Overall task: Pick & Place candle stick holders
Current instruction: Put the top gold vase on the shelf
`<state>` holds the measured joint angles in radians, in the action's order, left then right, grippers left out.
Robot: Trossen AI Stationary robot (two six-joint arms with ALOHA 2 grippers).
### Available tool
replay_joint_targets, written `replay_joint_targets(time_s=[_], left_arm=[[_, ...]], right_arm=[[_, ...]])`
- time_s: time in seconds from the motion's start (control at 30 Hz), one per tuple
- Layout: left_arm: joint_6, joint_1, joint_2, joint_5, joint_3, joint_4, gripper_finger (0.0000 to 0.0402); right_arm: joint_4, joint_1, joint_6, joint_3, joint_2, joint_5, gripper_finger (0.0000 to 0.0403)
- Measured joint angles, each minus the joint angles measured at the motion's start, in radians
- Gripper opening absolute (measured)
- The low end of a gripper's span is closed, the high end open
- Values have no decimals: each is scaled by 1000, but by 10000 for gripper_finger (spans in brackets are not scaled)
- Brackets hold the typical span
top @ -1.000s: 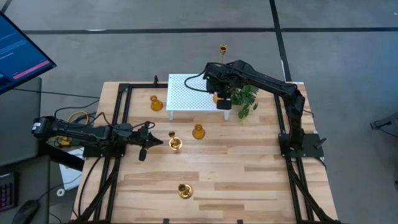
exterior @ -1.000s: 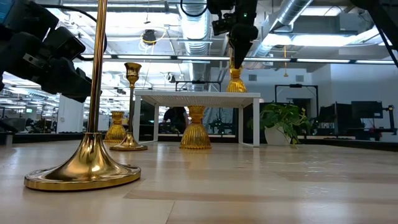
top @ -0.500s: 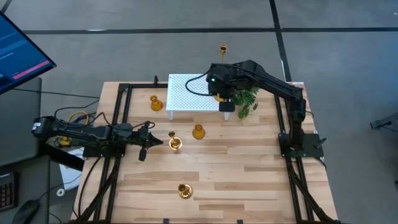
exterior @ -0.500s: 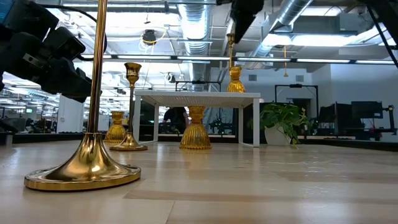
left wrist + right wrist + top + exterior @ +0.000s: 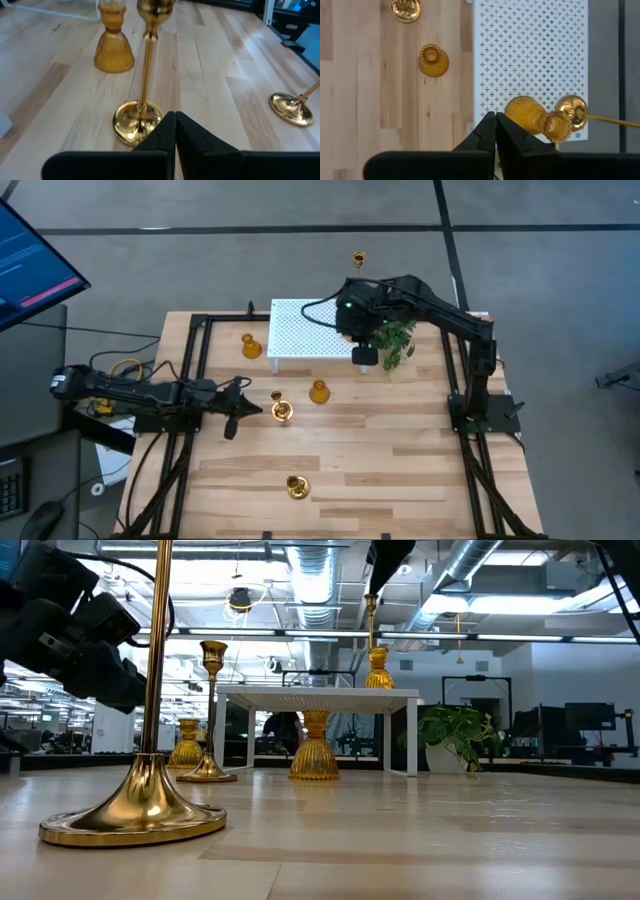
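Note:
A squat ribbed holder and a tall thin-stemmed one stand upright on the right end of the white perforated stand (image 5: 300,330); they also show in the right wrist view (image 5: 525,114). My right gripper (image 5: 495,119) is shut and empty above them (image 5: 366,352). On the table stand a ribbed squat holder (image 5: 319,392), a tall thin-stemmed holder (image 5: 282,411), a squat one (image 5: 251,345) and a tall one near the front (image 5: 297,486). My left gripper (image 5: 175,125) is shut, low, just left of the tall holder's round base (image 5: 136,122).
A green plant in a white pot stands right of the stand, close under my right arm. In the high view, the top of the stand's tall holder (image 5: 358,258) shows beyond the table's far edge. Black frame rails run along the table's left (image 5: 190,380) and right (image 5: 462,380) sides. Bare wood lies at front right.
My right gripper has gone up from the squat ribbed holder's top and toward the table's front. The holder stays upright on the stand.

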<state>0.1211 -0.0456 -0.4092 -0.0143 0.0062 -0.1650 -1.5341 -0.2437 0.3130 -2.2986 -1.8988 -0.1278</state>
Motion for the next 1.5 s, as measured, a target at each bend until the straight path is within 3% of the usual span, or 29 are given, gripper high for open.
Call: replay_joint_targets(time_s=[0.43, 0.57, 0.8, 1.2, 1.37, 1.5], left_arm=[[0, 0, -38, 0, 0, -18, 8], [0, 0, -38, 0, 0, -22, 8], [-3, 0, -38, 0, 0, -28, 8], [-3, 0, -38, 0, 0, -46, 8], [-4, 0, -38, 0, 0, -58, 8], [-4, 0, -38, 0, 0, -67, 8]], right_arm=[[86, 45, -67, 0, 217, 77, 0], [141, 91, -79, 100, 323, 76, 0], [425, 151, -135, 566, 619, -1, 0], [1168, 155, -182, 1526, 1133, 5, 0], [1432, 159, -211, 1786, 1257, 26, 0], [1585, 173, -210, 1912, 1300, 26, 0]])
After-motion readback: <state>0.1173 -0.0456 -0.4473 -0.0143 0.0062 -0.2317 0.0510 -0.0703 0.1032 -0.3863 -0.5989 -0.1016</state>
